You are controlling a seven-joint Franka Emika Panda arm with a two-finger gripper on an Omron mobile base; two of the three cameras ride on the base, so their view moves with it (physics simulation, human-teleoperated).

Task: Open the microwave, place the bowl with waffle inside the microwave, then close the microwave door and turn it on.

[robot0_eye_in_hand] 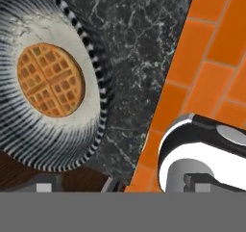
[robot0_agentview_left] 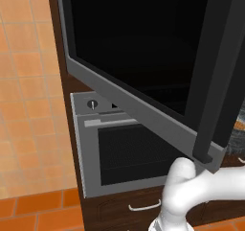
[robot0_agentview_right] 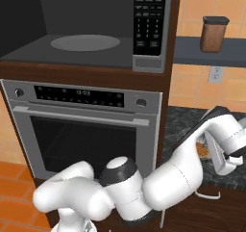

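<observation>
The microwave [robot0_agentview_right: 96,58] stands open, its grey turntable [robot0_agentview_right: 84,43] bare and its button panel [robot0_agentview_right: 150,19] on the right. In the left base view the microwave door [robot0_agentview_left: 139,52] is swung far out, with its black bar handle [robot0_agentview_left: 216,81] at the right. A black-and-white striped bowl [robot0_eye_in_hand: 62,147] holding a round waffle [robot0_eye_in_hand: 50,80] sits on the dark marble counter [robot0_eye_in_hand: 139,43] to the right of the microwave column. My gripper [robot0_agentview_right: 224,161] hovers open above the counter beside the bowl, with nothing between its fingers.
A grey oven [robot0_agentview_right: 81,130] with knobs and a horizontal handle sits under the microwave. A brown jar [robot0_agentview_right: 214,33] stands on a shelf above the counter. Past the counter's edge is orange tiled floor [robot0_eye_in_hand: 211,58]. The open door juts out over the arm's base.
</observation>
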